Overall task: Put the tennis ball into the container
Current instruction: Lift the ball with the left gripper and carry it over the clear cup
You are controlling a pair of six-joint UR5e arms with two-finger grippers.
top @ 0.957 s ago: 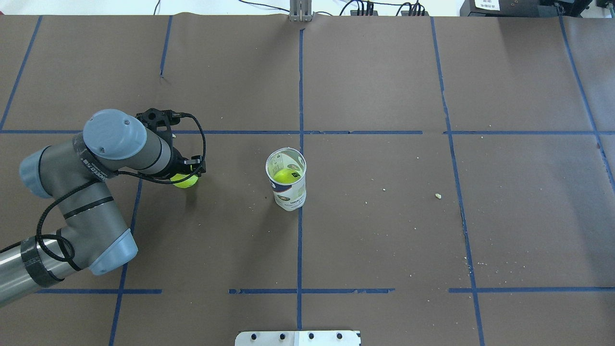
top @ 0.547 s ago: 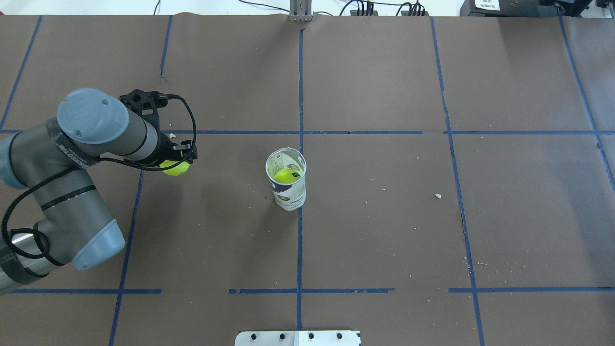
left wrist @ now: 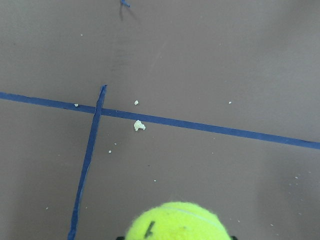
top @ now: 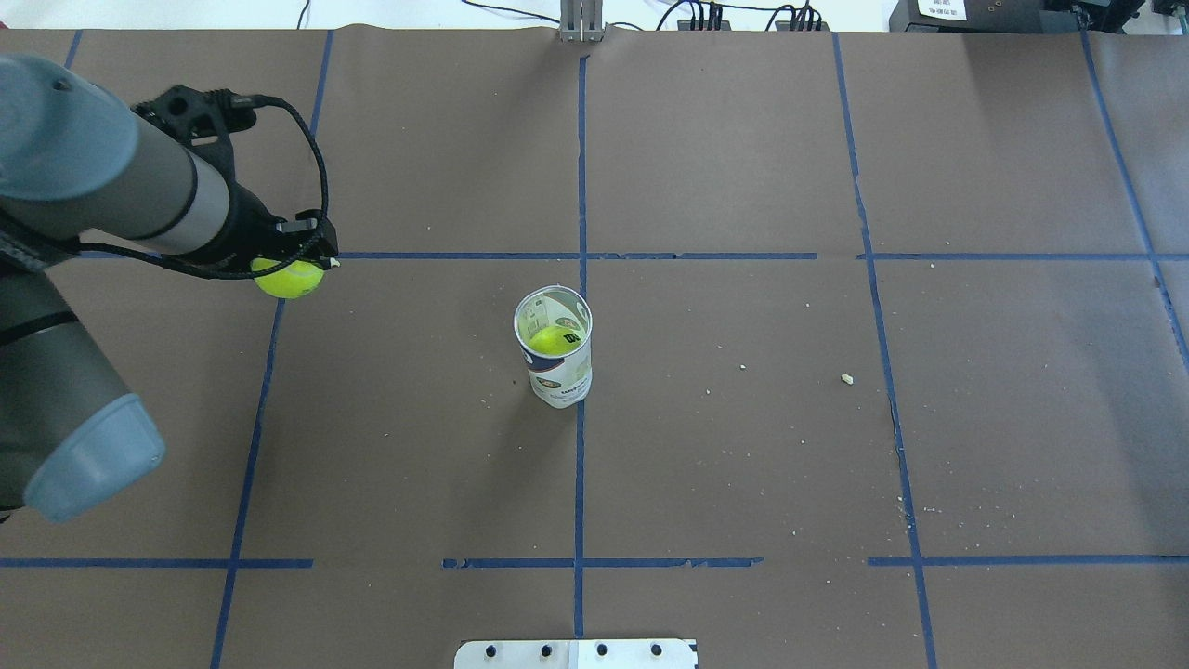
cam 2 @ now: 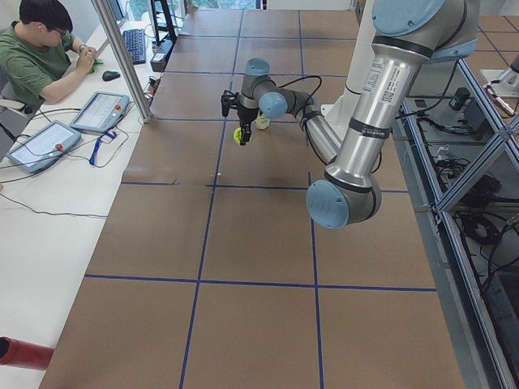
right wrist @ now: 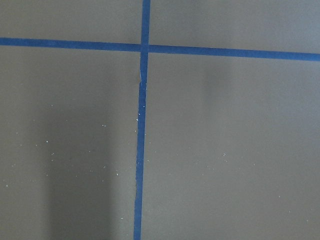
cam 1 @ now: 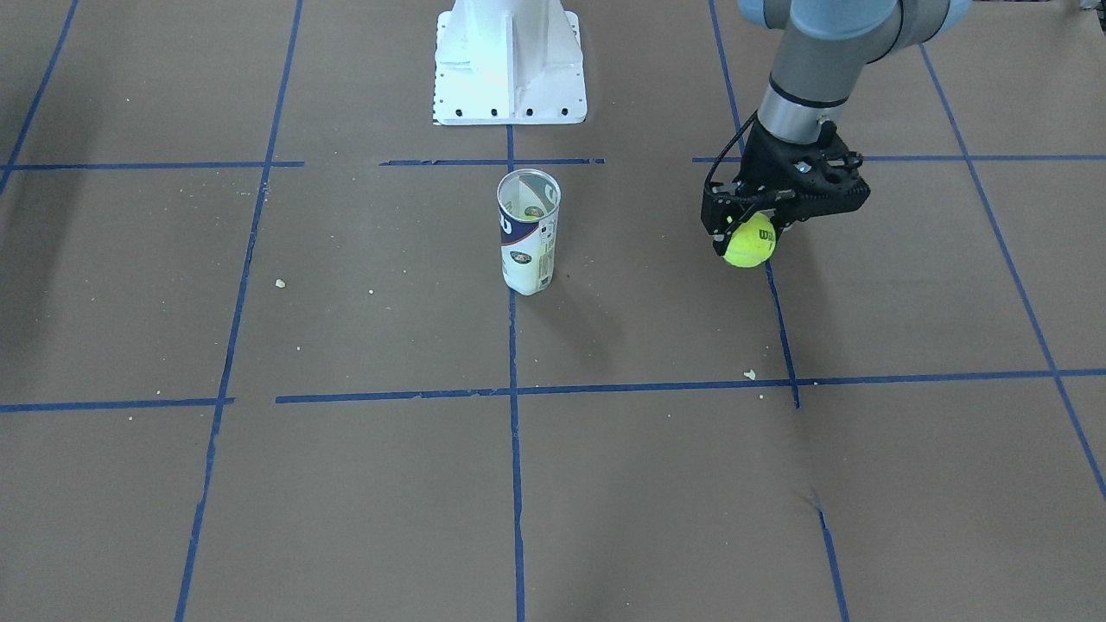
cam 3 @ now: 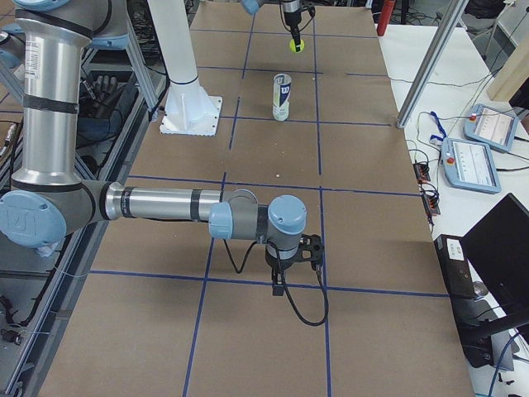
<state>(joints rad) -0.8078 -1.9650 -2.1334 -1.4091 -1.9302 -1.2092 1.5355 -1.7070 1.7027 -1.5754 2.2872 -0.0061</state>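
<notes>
At the table's right end, the right arm's black two-finger gripper (cam 3: pixel 288 277) hangs low over the brown paper-covered table (cam 3: pixel 364 331); I cannot tell how its jaws stand. Farther along, the tall clear can with a white-and-navy label (cam 3: pixel 283 97) stands upright with one yellow-green ball (top: pixel 554 340) inside. Beyond it and well apart, the left gripper (cam 1: pixel 750 223) clenches a fuzzy yellow-green tennis ball (cam 1: pixel 749 243), held off the table.

tennis ball (left wrist: pixel 175 223) cut by the left wrist view's lower edge, left gripper (cam 1: pixel 748 235) fingertips almost wholly out of that frame, right gripper (cam 3: pixel 296 266) seen only from the side, jaw spacing unreadable, left arm (top: pixel 84 195) cropped overhead
</notes>
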